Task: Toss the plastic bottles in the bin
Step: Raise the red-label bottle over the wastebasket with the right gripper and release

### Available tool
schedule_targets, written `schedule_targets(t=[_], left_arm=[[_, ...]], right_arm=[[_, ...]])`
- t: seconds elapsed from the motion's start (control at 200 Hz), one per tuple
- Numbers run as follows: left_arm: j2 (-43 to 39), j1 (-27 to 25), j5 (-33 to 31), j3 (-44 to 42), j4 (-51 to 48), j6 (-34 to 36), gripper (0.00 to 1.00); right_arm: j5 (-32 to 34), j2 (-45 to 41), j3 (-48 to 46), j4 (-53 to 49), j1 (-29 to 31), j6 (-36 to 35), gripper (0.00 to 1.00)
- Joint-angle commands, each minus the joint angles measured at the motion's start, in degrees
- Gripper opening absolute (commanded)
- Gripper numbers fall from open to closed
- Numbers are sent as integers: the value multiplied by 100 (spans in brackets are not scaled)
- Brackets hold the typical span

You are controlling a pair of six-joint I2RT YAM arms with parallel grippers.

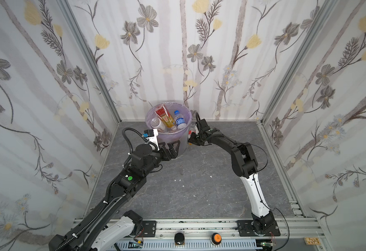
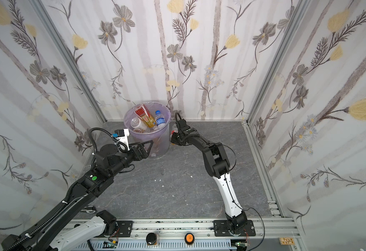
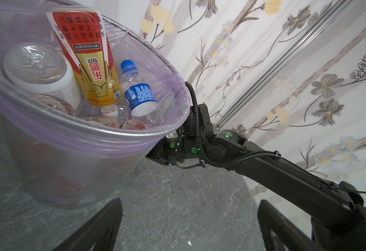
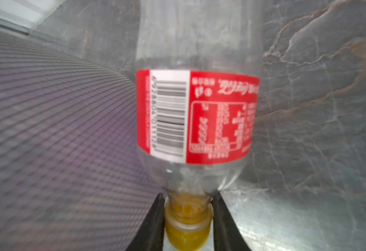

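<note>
Clear red-labelled bottle [image 4: 197, 117], neck pinched in right gripper [image 4: 188, 195], beside bin [image 4: 47, 130].

L arm [image 1: 117, 191] stretched fwd, low; left gripper [image 1: 170, 148] jaws spread wide, nothing betw. them. R arm [image 1: 243, 160] bent sharp at elbow, forearm angled in twd centre; right gripper [image 4: 188, 208] pinched on bottle [image 4: 197, 117] neck.

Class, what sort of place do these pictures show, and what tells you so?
Probably a robot test cell dressed as a room: floral wallpaper panels held in aluminium framing, and two robot arms bolted to a slotted rail.
</note>
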Motion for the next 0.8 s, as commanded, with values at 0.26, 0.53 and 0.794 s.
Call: schedule_targets(t=[0.26, 0.53, 0.794], left_arm=[[149, 1, 19, 298, 228, -127, 100], [230, 319, 31, 1033, 125, 160, 100], [173, 850, 101, 1574, 18, 324, 100]], right_arm=[[78, -1710, -1407, 715, -297, -312, 24], [597, -3518, -1737, 711, -403, -720, 24], [1009, -5157, -1607, 1723, -324, -1113, 24]])
